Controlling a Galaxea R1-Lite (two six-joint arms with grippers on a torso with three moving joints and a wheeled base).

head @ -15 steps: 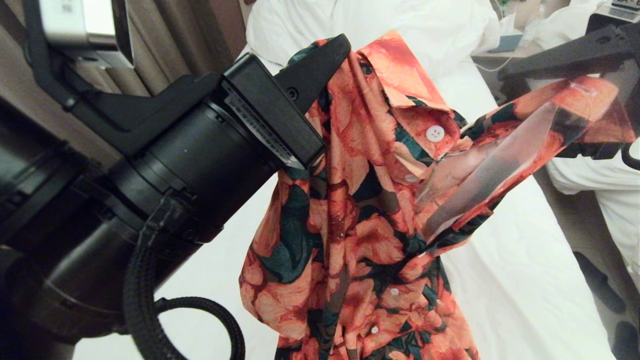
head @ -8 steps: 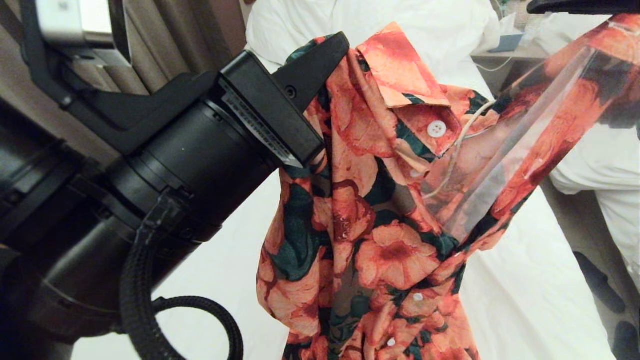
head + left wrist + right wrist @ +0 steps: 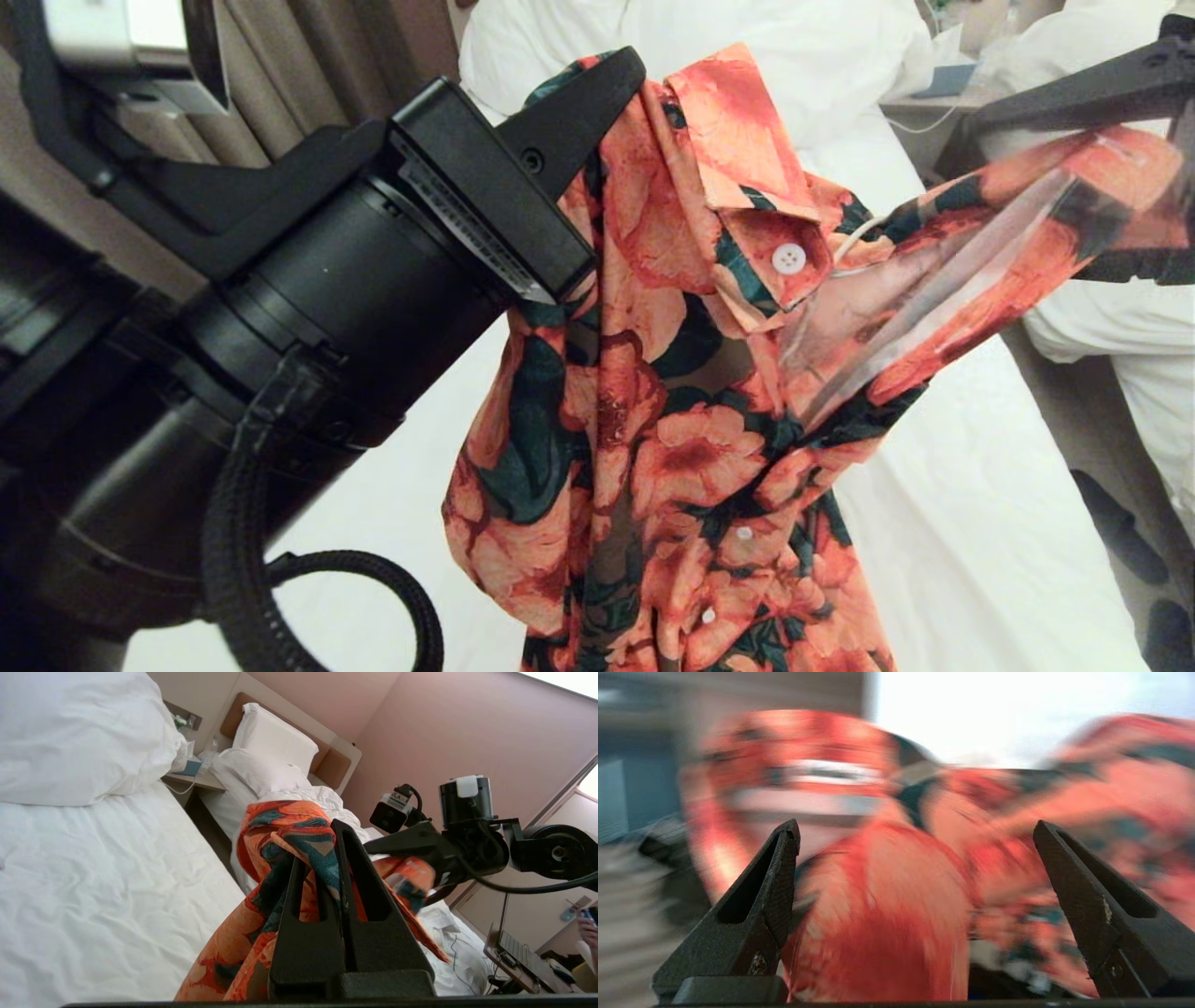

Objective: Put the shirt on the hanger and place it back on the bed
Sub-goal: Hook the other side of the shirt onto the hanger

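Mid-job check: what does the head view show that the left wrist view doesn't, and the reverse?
Head view only: the shirt's collar and white buttons, its front hanging over the bed, and a thin cream hanger wire by the collar. Left wrist view only: the left gripper shut on bunched fabric, the second bed, a laptop. Both: the shirt held up off the bed, with the right gripper at its far side.

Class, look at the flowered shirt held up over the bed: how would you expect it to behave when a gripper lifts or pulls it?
Probably floppy: the shirt hangs in loose folds below the left gripper, which is shut on it. Likely light, since one pinch carries it. It may slide or bunch, as the stretched part near the open right gripper sags.
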